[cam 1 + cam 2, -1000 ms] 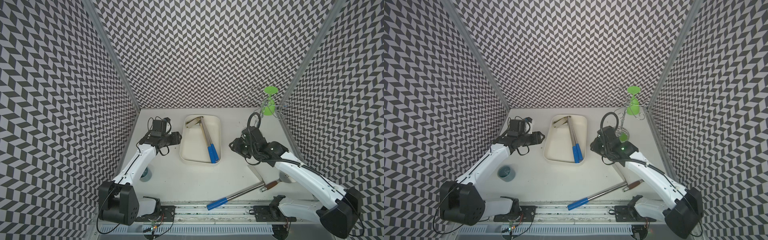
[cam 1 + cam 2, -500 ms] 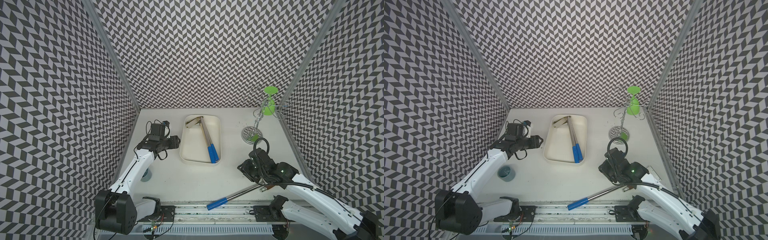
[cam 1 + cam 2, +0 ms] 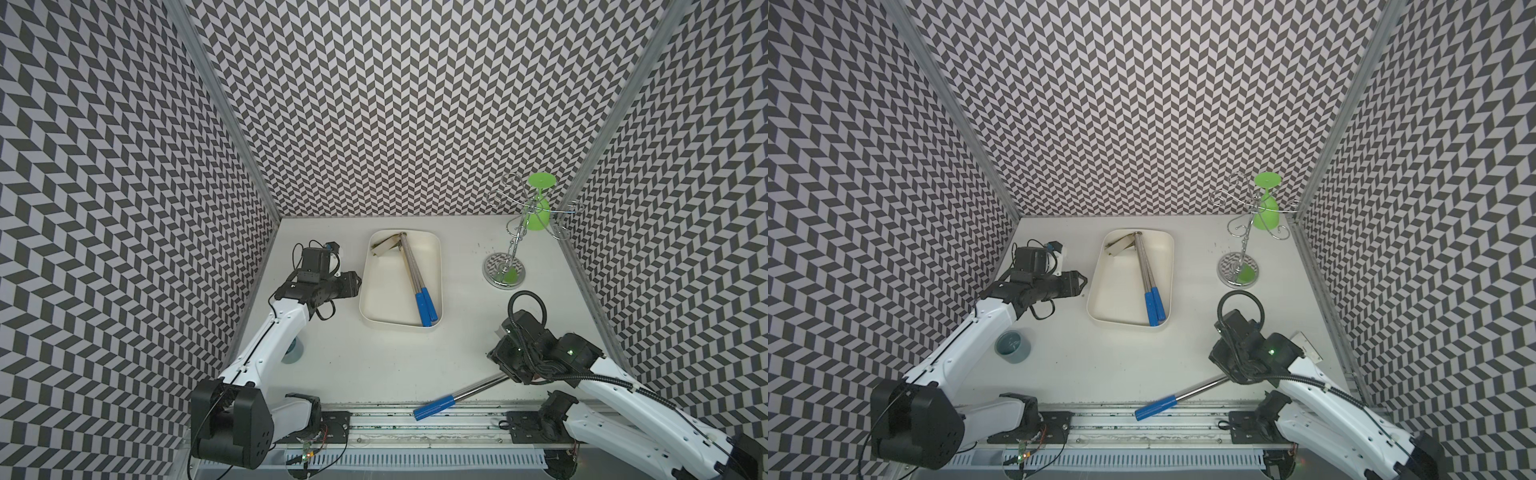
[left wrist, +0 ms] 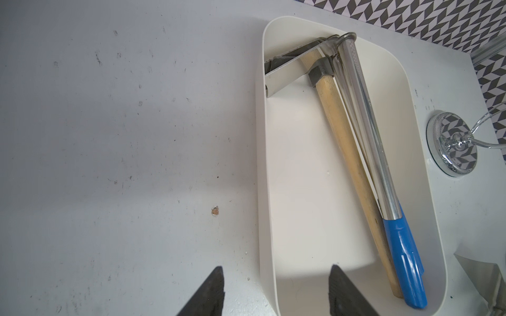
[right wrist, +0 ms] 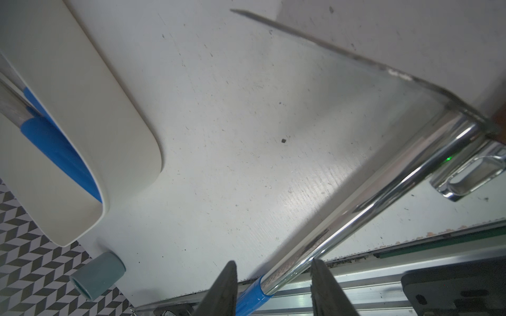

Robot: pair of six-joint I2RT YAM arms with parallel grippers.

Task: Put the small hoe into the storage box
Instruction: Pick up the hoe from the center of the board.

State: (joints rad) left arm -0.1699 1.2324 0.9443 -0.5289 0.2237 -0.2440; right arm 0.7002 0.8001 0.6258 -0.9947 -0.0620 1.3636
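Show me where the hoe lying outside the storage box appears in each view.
In a top view: hoe low, right of centre.
In a top view: hoe low, near centre.
Left wrist: not clearly in it.
Right wrist: its shaft runs diagonally, lower right.
Shared landmark: storage box, in all four.

Bright, even light throws soft shadows; small hoe (image 5: pixel 356 213) glints.

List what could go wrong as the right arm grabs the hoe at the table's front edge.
1. The right end effector straddles the hoe on its polished round shaft; it may slip or twist when lifted.
2. Its blue grip overhangs the table onto the rail; a nudge could push it off.
3. The box already holds three tools; this one may ride over the low wall.
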